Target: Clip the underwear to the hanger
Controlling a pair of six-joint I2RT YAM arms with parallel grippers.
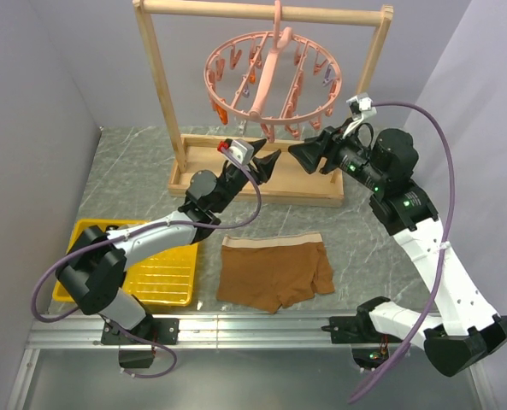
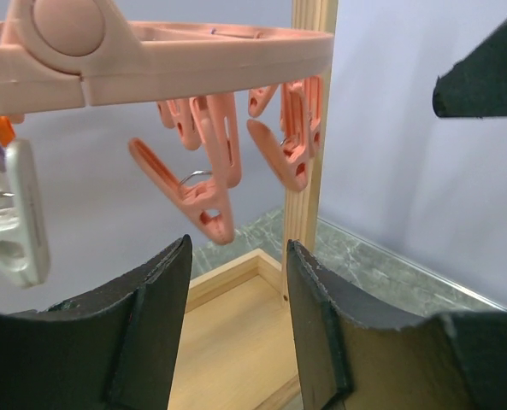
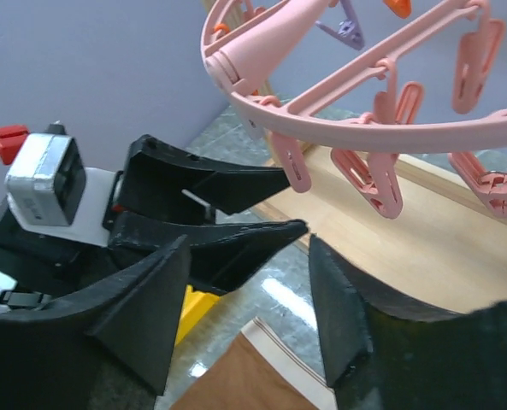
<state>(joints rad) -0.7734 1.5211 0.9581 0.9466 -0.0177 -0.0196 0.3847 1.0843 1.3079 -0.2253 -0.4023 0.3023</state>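
The brown underwear with a pale waistband lies flat on the table near the front; a corner of it shows in the right wrist view. The salmon-pink ring hanger with dangling clips hangs from the wooden rack; it also shows in the left wrist view and the right wrist view. My left gripper is open and empty just below the ring's front-left clips. My right gripper is open and empty, facing the left one from the right, under the ring.
The wooden frame rack stands at the back on a flat base, its posts beside the ring. A yellow tray sits at the front left. Grey walls close in on both sides.
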